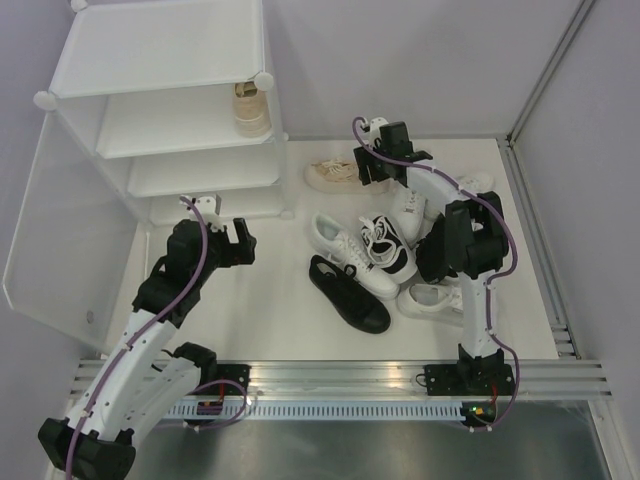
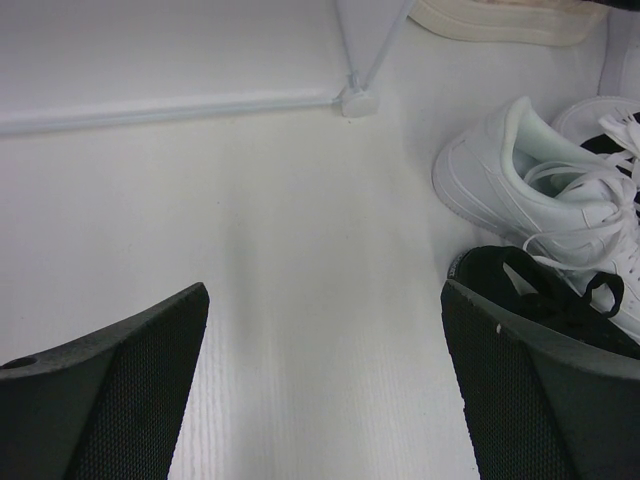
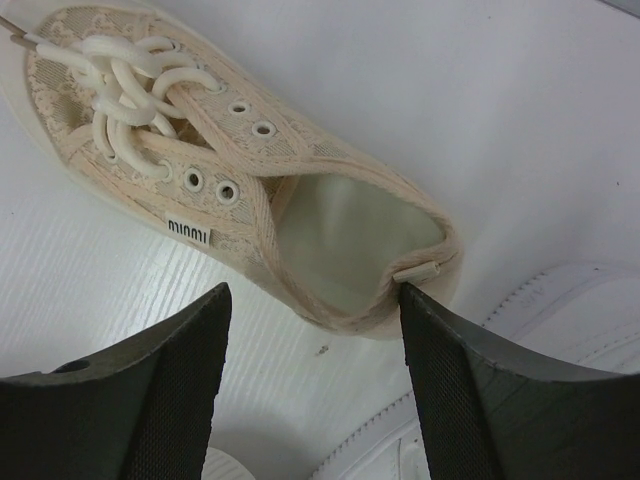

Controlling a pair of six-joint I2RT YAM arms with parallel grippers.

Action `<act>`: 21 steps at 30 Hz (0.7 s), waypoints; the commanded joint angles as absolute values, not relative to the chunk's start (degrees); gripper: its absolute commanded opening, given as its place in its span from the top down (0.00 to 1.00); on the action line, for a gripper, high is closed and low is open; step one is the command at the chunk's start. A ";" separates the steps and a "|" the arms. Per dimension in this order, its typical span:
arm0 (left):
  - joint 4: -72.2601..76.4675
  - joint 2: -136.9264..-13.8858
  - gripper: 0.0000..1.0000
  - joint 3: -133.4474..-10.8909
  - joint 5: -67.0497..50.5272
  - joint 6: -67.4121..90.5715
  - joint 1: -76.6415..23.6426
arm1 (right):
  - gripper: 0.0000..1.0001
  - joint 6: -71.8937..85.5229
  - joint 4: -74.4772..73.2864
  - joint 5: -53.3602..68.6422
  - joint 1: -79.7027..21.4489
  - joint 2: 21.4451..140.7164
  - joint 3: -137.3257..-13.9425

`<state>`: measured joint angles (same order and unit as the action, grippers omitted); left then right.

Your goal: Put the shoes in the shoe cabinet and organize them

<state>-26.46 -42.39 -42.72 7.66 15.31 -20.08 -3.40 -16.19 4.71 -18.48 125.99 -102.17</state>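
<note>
The white shoe cabinet (image 1: 190,110) stands at the back left, its frosted door (image 1: 60,240) swung open; one beige shoe (image 1: 251,108) stands on a shelf. The other beige shoe (image 1: 330,173) lies on the table, large in the right wrist view (image 3: 230,170). My right gripper (image 1: 368,165) is open just above its heel, the fingers (image 3: 470,390) straddling the heel end. A white shoe (image 1: 352,250), a black-and-white shoe (image 1: 388,248), a black shoe (image 1: 348,293) and more white shoes (image 1: 435,298) lie in a pile. My left gripper (image 1: 222,245) is open and empty over bare table.
The cabinet's bottom corner connector (image 2: 355,101) is ahead of the left gripper. The white shoe (image 2: 530,190) and the black shoe (image 2: 545,295) lie to its right. A metal rail (image 1: 340,375) runs along the near edge; grey walls enclose the table.
</note>
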 commanded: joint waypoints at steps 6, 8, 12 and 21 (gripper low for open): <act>-24.70 -42.80 0.00 -42.71 9.40 13.27 -20.21 | 0.26 -6.06 -18.02 2.66 -21.79 120.77 -101.43; -24.52 -42.98 0.00 -42.71 9.40 13.18 -20.22 | 0.26 -6.59 -17.67 1.50 -22.15 119.45 -101.60; -24.61 -42.89 0.00 -42.71 9.49 13.18 -20.30 | 0.26 -7.56 -15.47 -2.02 -22.32 120.05 -102.39; -24.61 -42.89 0.00 -42.54 9.76 13.10 -20.30 | 0.27 -8.96 -20.30 2.63 -22.24 129.37 -108.72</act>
